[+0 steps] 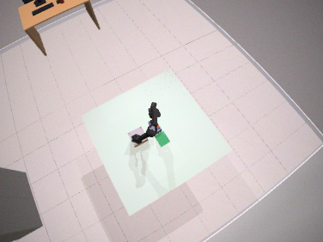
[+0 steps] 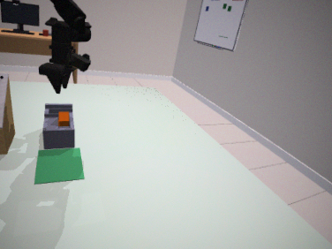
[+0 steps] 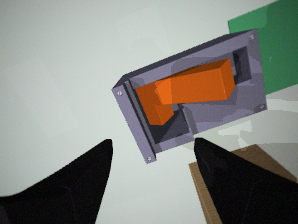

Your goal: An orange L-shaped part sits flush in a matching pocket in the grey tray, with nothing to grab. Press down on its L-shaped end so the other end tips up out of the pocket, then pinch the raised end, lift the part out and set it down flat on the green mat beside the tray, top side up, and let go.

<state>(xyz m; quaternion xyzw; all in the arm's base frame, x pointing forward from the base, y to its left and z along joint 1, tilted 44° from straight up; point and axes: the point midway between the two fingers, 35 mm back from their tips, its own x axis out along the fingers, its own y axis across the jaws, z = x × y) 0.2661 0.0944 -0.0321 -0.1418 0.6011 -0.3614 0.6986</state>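
A: While the black parallel-jaw hand (image 2: 58, 86) hangs in the air above the grey rectangular tray (image 2: 58, 131), what's it doing w/ its fingers?

B: Spread apart, nothing btwn them. Wrist view shows both dark fingertips at the bottom of frame w/ pale counter (image 2: 177, 177) in the gap. Hand is well clear of the tray, up and toward the far side in the exterior view.

A: And the orange L-shaped block (image 3: 192, 92)?

B: In the tray's pocket, not lifted out. It's tilted tho: in the wrist view the long bar end sits raised toward the green side, while the short L end dips into the pocket near the tray's screw-corner edge. Exterior view shows an orange patch (image 2: 64, 118) poking up at the tray top.

A: Flat green square mat (image 2: 59, 165)?

B: Lies on the counter just beside the tray, on the near side in the exterior view; edges look touching or nearly, can't tell which.

A: Anything else close by?

B: Brown box-like edge (image 3: 240, 185) shows beside the tray in the wrist view, partly behind the right fingertip. Top view is too small for detail, just arm (image 1: 153, 112), tray, mat.
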